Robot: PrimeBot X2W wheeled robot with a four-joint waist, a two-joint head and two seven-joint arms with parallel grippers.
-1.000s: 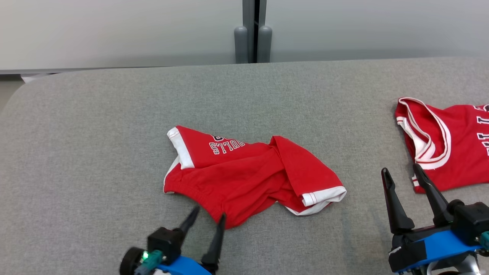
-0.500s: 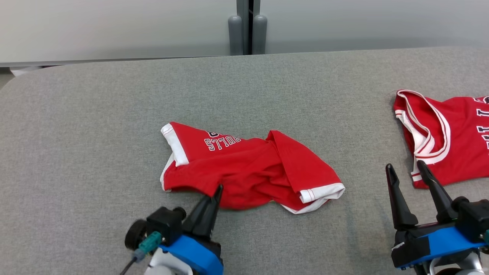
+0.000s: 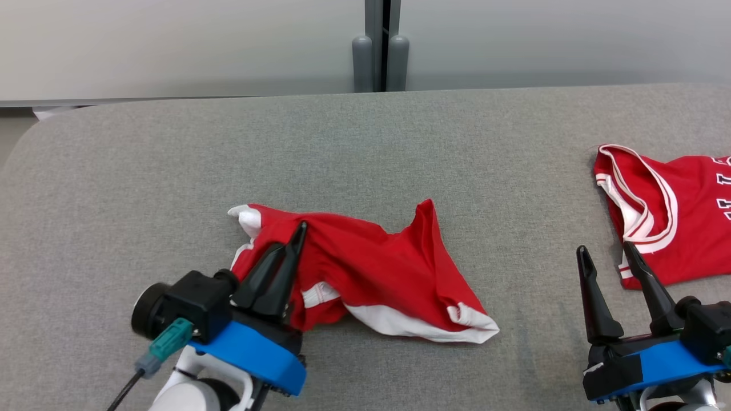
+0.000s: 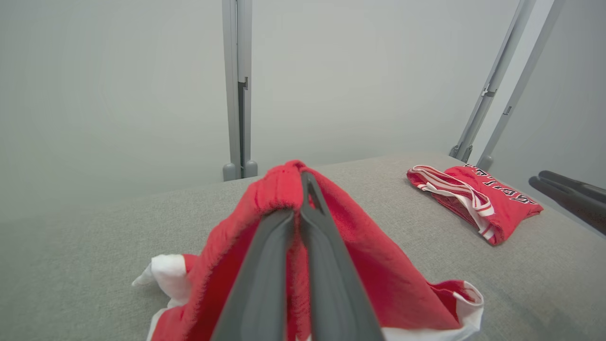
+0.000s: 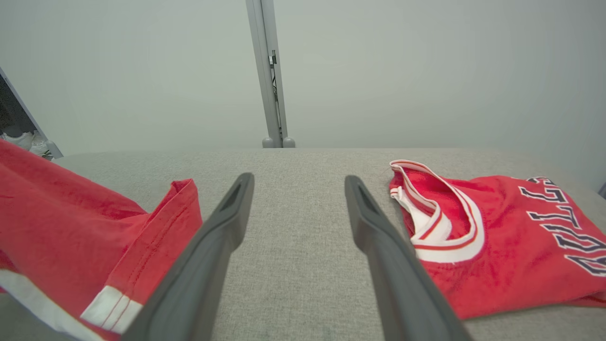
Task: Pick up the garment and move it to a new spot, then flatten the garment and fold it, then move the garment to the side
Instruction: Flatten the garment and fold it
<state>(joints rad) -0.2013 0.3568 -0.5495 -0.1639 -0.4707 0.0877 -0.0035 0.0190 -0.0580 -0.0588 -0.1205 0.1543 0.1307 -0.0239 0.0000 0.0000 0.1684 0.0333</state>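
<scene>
- Your left end effector (image 3: 298, 231) is clamped on a fold of the red cloth garment with white trim (image 3: 394, 268), which is peaked at the middle of the grey fabric surface (image 3: 400, 142).
- Your right end effector (image 3: 604, 248) stands wide open and empty, beside a second red jersey (image 3: 691, 228).

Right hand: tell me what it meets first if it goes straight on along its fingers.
The right hand points between the shorts and the jersey; likely the pale grey wall panel behind the table first, though depth is unclear.
</scene>
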